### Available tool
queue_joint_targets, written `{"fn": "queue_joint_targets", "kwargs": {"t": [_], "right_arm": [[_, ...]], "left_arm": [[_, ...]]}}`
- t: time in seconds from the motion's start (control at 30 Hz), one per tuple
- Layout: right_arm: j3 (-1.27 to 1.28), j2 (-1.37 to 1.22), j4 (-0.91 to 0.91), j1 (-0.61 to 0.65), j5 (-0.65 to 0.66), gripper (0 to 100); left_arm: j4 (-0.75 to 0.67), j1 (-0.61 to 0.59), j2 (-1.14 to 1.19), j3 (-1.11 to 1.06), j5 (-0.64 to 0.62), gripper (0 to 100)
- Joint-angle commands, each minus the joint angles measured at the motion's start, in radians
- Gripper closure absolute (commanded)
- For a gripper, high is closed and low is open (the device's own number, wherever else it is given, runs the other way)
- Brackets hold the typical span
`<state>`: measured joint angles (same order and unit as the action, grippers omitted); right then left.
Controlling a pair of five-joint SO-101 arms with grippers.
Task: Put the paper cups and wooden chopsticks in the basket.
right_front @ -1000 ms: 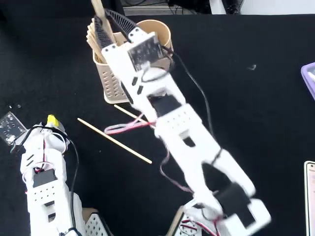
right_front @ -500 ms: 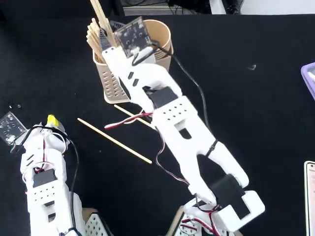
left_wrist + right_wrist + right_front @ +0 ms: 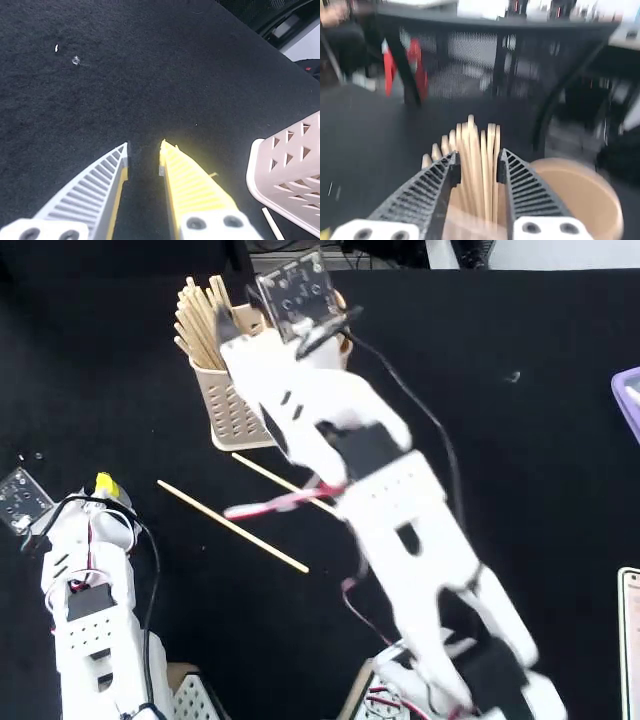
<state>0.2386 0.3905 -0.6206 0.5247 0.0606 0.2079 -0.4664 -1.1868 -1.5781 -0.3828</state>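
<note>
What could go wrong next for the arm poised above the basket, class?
1. The right claw straddles the upright wooden chopsticks in the beige perforated plastic basket; lifting off could snag them or tip it.
2. Two loose wooden chopsticks lie on the black table, one partly under the right arm, whose red cable might drag it.

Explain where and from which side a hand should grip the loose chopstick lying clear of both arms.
Grip the chopstick near its middle from straight above, closing across the stick. It lies flat and diagonal on the table with bare surface either side, so a top pinch likely suits.
</note>
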Motion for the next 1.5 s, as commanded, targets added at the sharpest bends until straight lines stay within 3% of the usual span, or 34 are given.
{"fn": "queue_joint_targets", "kwargs": {"t": [0.0, 0.13, 0.4, 0.53, 0.8, 0.93, 1.07, 1.2, 1.47], "right_arm": [[0.073, 0.134, -0.302, 0.029, -0.006, 86.8], [0.308, 0.177, -0.397, 0.025, -0.005, 86.5], [0.777, 0.176, -0.074, -0.163, 0.285, 86.5], [0.82, 0.116, -0.091, -0.245, 0.379, 86.4], [0.766, -0.125, -0.103, -0.282, 0.473, 86.7], [0.696, -0.194, -0.164, -0.276, 0.496, 88.2], [0.691, -0.209, -0.181, -0.273, 0.588, 99.2], [0.684, -0.203, -0.229, -0.265, 0.591, 98.8], [0.691, -0.015, -0.367, -0.002, 0.543, 98.8]], "left_arm": [[-0.023, -0.004, -0.015, 0.015, 0.002, 88], [-0.023, -0.004, -0.015, 0.015, 0.002, 88], [-0.023, -0.004, -0.015, 0.015, 0.002, 88], [-0.023, -0.004, -0.015, 0.015, 0.002, 88], [-0.023, -0.004, -0.015, 0.015, 0.002, 88], [-0.023, -0.004, -0.015, 0.015, 0.002, 88], [-0.023, -0.004, -0.015, 0.015, 0.002, 88], [-0.023, -0.004, -0.015, 0.015, 0.002, 88], [-0.023, -0.004, -0.015, 0.015, 0.002, 88]]}}
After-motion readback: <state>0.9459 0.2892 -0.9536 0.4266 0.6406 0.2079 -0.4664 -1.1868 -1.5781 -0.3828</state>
